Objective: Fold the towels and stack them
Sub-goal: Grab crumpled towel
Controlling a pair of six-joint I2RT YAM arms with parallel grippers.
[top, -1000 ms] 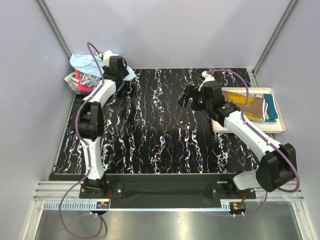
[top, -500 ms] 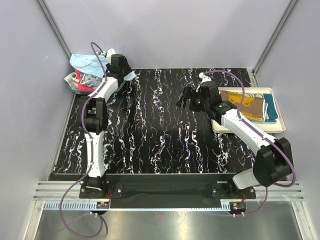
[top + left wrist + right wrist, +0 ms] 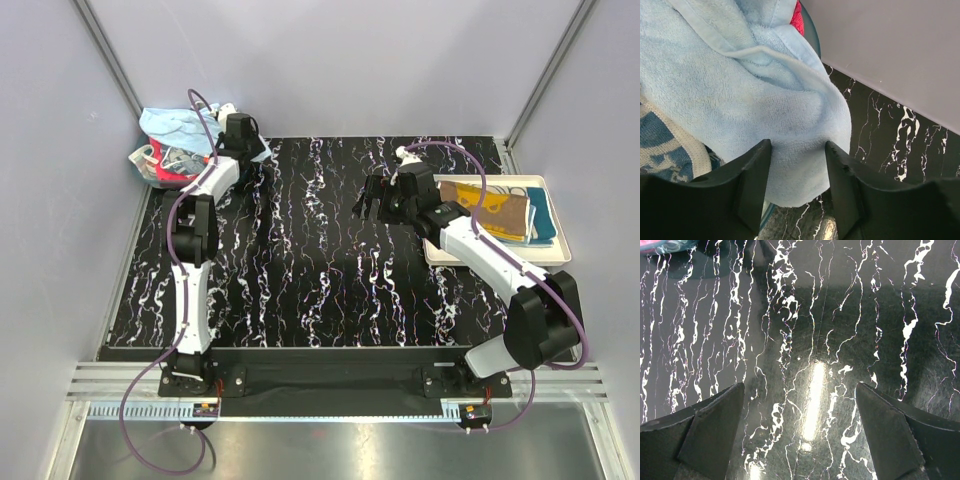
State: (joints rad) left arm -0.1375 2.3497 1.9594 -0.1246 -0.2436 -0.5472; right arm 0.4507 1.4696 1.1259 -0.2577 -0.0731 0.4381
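A light blue towel lies on top of a heap of towels in the teal plastic bin at the table's far left corner; one fold hangs over the rim. My left gripper is at that fold. In the left wrist view it is open, with the light blue towel between its jaws. A white towel with blue print and a red-pink towel lie beside it. My right gripper is open and empty over the bare table.
A cream tray at the right holds a folded mustard-brown towel and a teal towel. The black marbled table lies between the arms. Grey walls stand close behind the bin and the tray.
My left gripper has moved down and back to the bin's rim, onto the hanging blue fold. My right gripper has lowered slightly over the table.
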